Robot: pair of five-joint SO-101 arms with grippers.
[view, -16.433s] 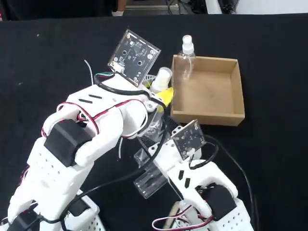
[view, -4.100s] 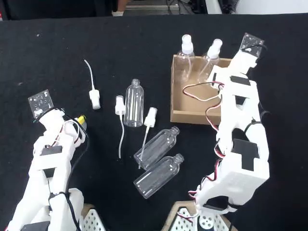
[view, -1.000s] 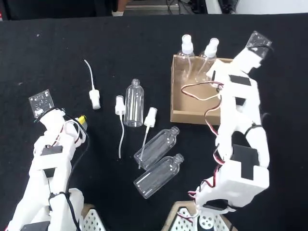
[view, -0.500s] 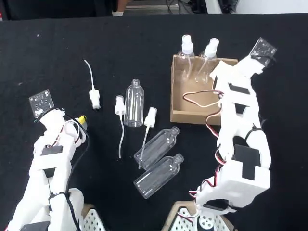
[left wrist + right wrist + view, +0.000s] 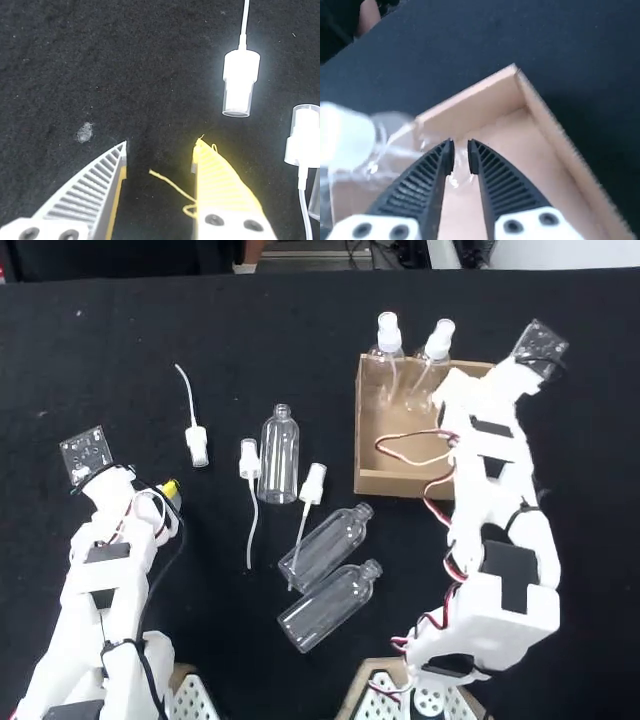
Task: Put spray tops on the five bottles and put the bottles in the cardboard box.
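Two clear bottles with white spray tops stand upright at the back of the cardboard box. My right gripper hangs over the box beside one capped bottle, shut with nothing between its fingers. On the black cloth an uncapped bottle lies on its side. Two more bottles lie on their sides. Three loose spray tops lie around them. My left gripper stands open low over the cloth, short of a spray top.
The right arm stretches over the box's right side. The left arm sits at the table's near left. The front half of the box floor is bare.
The right arm has drawn back a little from the second capped bottle, which stays standing in the box. The left arm has moved down and away from the box.
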